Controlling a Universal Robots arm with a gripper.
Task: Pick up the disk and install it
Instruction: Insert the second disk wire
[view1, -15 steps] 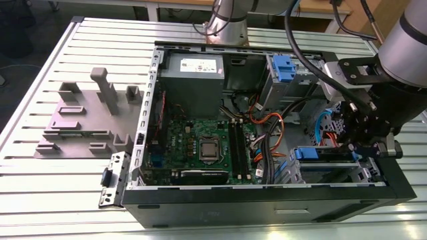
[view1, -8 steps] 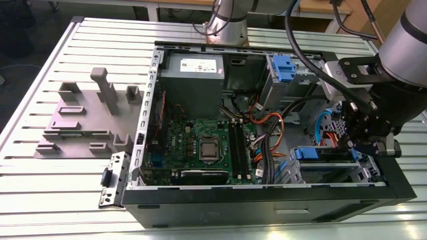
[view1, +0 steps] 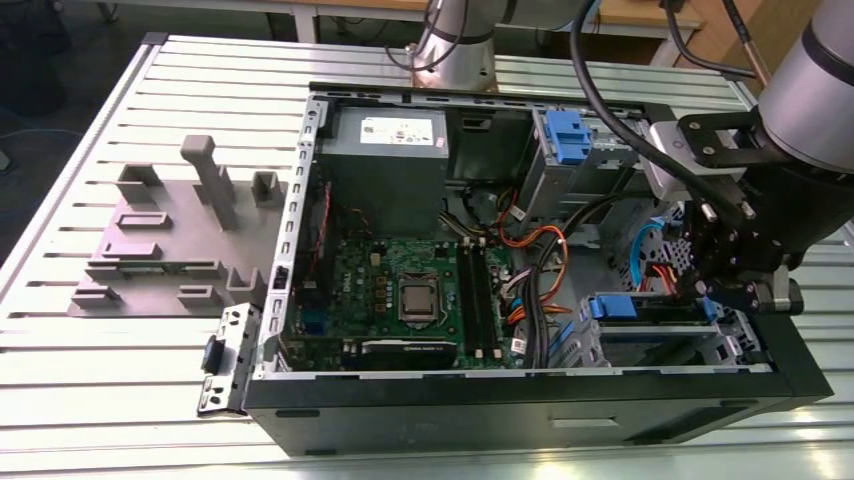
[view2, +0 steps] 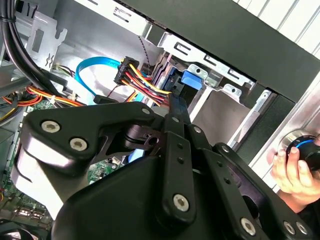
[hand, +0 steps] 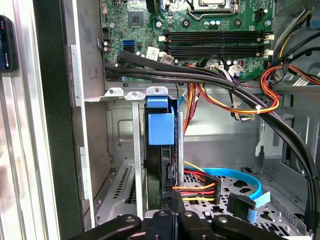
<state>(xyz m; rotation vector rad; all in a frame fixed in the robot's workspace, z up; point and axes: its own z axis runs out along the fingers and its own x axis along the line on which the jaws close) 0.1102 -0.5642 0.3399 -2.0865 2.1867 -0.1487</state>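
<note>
Black gripper (view2: 172, 107) hangs inside computer case (view1: 534, 405) on slatted table (view1: 134, 360).

Even overhead light is filling the room, and the ribbed metal desk (view1: 80, 380) is glaring pale in the exterior view. The open computer case (view1: 534, 400) is lying darker inside, its deep corners sinking into shadow. In the second wrist view the black gripper (view2: 170, 115) is looming close and soft, catching a white sheen on its near link, while a hand (view2: 295, 172) at the edge is blurring. In the first wrist view the motherboard (hand: 200, 25) is looking crisp and the blue plastic carrier (hand: 161, 125) is glowing brightly.
</note>
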